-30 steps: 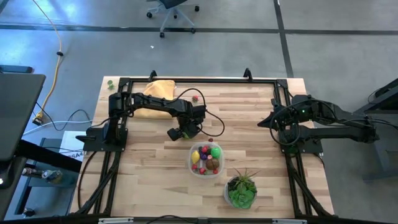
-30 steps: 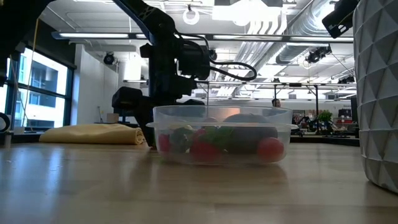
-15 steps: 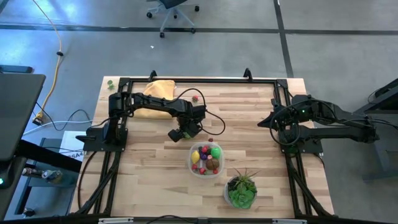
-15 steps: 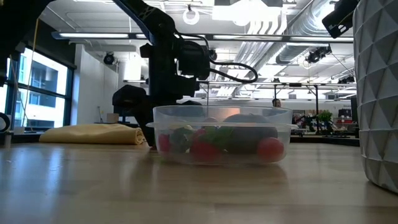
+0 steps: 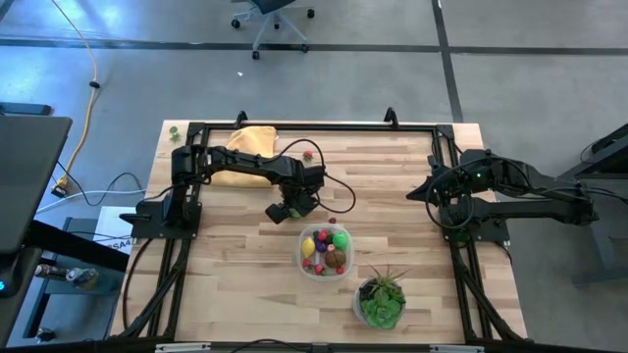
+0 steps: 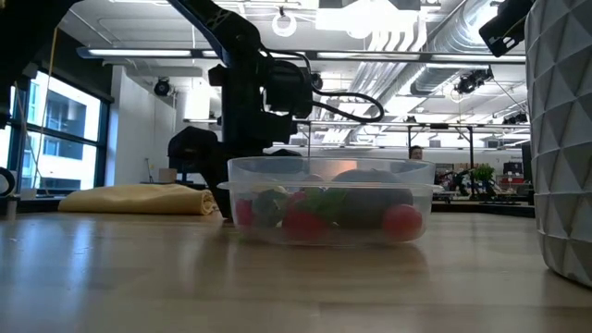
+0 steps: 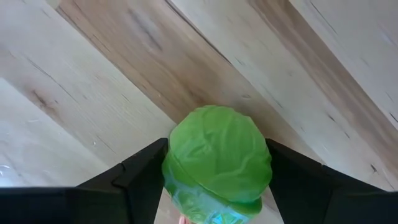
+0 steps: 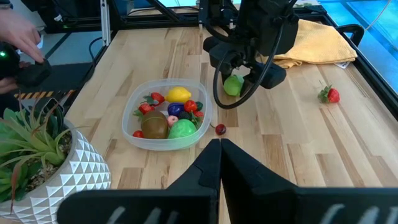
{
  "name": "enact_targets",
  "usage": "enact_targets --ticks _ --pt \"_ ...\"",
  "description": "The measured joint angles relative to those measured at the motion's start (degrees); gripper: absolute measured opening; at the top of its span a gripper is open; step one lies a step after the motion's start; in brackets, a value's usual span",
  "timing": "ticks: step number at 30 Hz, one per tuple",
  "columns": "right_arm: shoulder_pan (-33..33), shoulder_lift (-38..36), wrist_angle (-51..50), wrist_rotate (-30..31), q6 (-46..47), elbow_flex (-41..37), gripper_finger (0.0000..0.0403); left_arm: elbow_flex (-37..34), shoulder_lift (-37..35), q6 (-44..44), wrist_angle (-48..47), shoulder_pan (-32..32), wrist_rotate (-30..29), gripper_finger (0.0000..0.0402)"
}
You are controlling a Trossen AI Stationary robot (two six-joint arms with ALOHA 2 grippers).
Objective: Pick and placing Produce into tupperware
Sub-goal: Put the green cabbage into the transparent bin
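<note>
The tupperware [image 5: 325,252] is a round clear container near the table's middle. It holds several small toy pieces of produce: yellow, green, brown and red ones [image 8: 166,118]. Just beyond its far left rim my left gripper [image 5: 291,209] points down, part open around a round bright green piece of produce [image 7: 217,155]. A strawberry [image 5: 307,154] and a small dark red fruit [image 5: 333,220] lie loose on the wood. My right gripper [image 8: 219,146] is shut and hangs raised at the table's right side, touching nothing. My left gripper has the green ball between its two open fingers [image 7: 140,177]. The fingers come from above, pointing down. In the right wrist view the ball [image 8: 233,85] sits low by the wood; whether it is clear of the table I cannot tell.
A white faceted pot with a green plant [image 5: 381,299] stands near the front edge, right of the tupperware. A folded yellow cloth [image 5: 245,147] lies at the far left. A person's hand [image 8: 18,37] shows beyond the table's edge. Bare wood lies between the two arms.
My left gripper has turned a little about the line it points along, staying in place with the green ball between its fingers.
</note>
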Motion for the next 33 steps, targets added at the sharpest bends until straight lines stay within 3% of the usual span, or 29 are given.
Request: enact_targets --ticks 11,19,25,33 --pt "0.0 0.0 0.0 0.0 0.1 0.0 0.0000 0.0 0.0 -1.5 0.7 0.0 0.0 0.0248" --pt "0.0 0.0 0.0 0.0 0.1 0.0 0.0000 0.0 0.0 -2.5 0.0 0.0 0.0 0.0308" --pt "0.0 0.0 0.0 0.0 0.0 0.0 0.0000 0.0 0.0 -9.9 0.0 0.0 0.0 0.0331" --pt "0.0 0.0 0.0 0.0 0.1 0.0 0.0000 0.0 0.0 -22.6 0.8 0.0 -0.9 0.0322"
